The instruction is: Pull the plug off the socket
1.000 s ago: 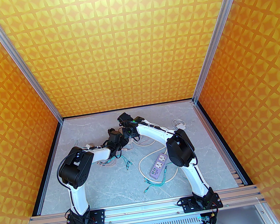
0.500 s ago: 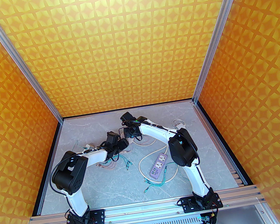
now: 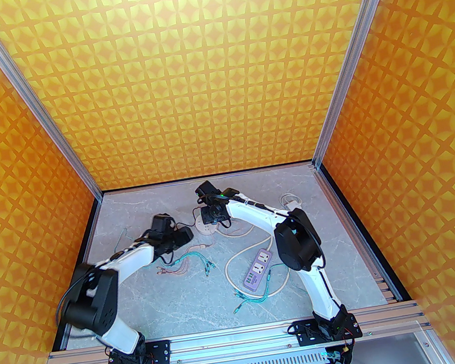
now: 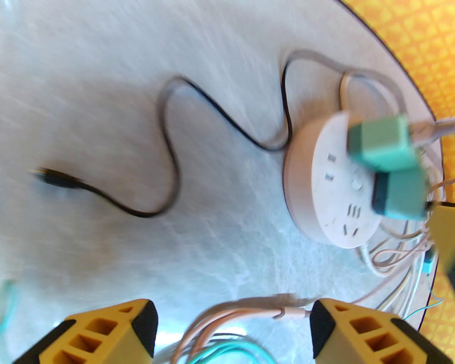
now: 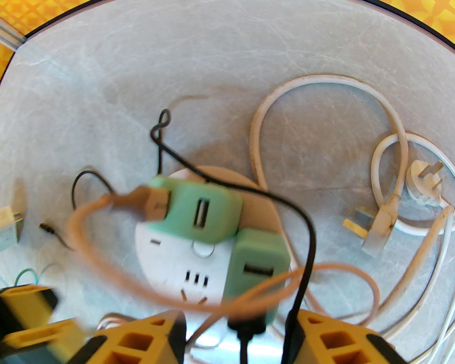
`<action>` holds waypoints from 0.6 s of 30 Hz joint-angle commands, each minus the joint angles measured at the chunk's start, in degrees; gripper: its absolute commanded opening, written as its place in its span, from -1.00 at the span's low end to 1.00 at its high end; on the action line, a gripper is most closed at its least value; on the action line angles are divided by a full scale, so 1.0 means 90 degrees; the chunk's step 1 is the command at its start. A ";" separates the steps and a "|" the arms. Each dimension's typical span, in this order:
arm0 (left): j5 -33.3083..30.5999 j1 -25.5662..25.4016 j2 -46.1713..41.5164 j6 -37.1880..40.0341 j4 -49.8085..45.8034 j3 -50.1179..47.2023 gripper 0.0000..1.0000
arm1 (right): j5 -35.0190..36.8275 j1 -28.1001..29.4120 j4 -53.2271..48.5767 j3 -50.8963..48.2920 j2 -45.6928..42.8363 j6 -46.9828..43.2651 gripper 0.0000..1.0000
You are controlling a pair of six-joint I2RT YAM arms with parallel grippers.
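Top external view showed the round white socket [image 3: 207,228] lying on the grey tabletop [image 3: 178,305] toward the far middle. The right claw [image 3: 212,217] was poised directly over it, and the left claw [image 3: 184,234] sat near it on the left, apart from it. Right wrist view showed two plugs seated in the socket's face: the upper green plug [image 5: 199,213], with a pink cable [image 5: 106,206] in its end, and the lower green plug [image 5: 256,270] just beside it. The right claw's jaws stood partly apart, flanking the near end of the lower green plug; whether the pads touched it could not be told. Left wrist view showed the left claw wide open, gripping nothing, with loose cables lying beneath the gap.
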 commanded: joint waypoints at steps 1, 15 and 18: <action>0.0124 0.0022 -0.0432 0.0251 -0.0282 -0.0107 0.53 | 0.0234 -0.0047 -0.0081 0.0234 0.0352 0.0120 -0.04; 0.0356 0.0014 -0.0612 0.0238 -0.0169 -0.0256 0.54 | 0.0091 -0.0105 -0.0190 0.0612 0.0443 -0.0906 -0.54; 0.0535 -0.0016 -0.0410 0.0332 -0.0097 -0.0198 0.52 | -0.0132 -0.0097 -0.0133 0.0520 0.0262 -0.1444 -0.54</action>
